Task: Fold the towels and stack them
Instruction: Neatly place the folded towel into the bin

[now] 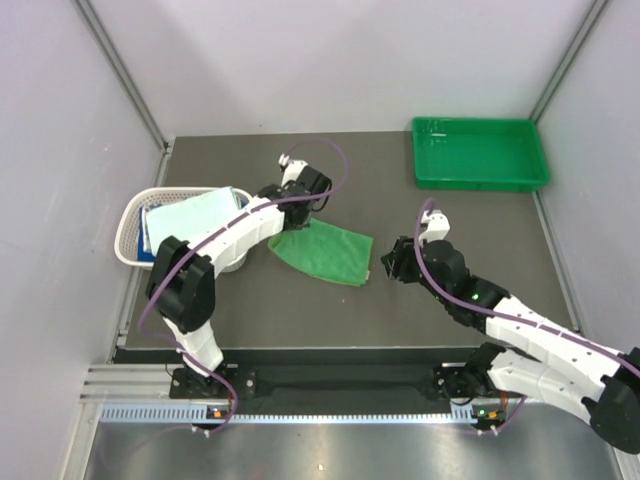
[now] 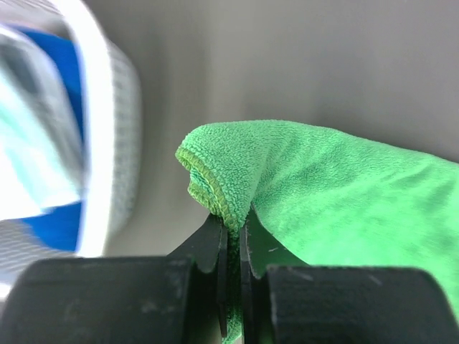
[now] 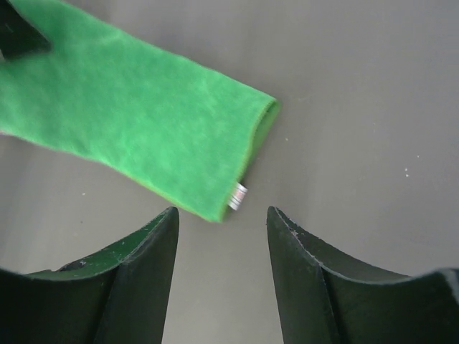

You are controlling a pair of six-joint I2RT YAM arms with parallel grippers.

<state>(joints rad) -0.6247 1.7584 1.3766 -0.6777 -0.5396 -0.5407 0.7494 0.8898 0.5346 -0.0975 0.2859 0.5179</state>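
The dark bench (image 1: pixel 330 300) fills my overhead view. A rigid green tray (image 1: pixel 480 183) sits at its far right corner, and a white basket (image 1: pixel 130 225) sits at the left edge. The left arm cuts across the basket's right side, and the left wrist view shows it only as a blur. A mint-white towel (image 1: pixel 195 215) lies on top in the basket, with a blue towel (image 2: pixel 61 222) showing in slivers beneath it. I cannot make out any others in there.

The green towel (image 1: pixel 325 252) lies near the middle of the bench. It is plush, bright and doubled over, with loose edges open at its right end. Its long axis runs roughly left to right. Its far corner is lifted and bunched where the left gripper (image 2: pixel 233 229) pinches it tight between closed jaws. The right gripper (image 3: pixel 222 222) hangs just beside the towel's right end, jaws half open and gripping nothing. A tiny white label (image 3: pixel 238 196) sticks out at that end; I cannot read any print on it.
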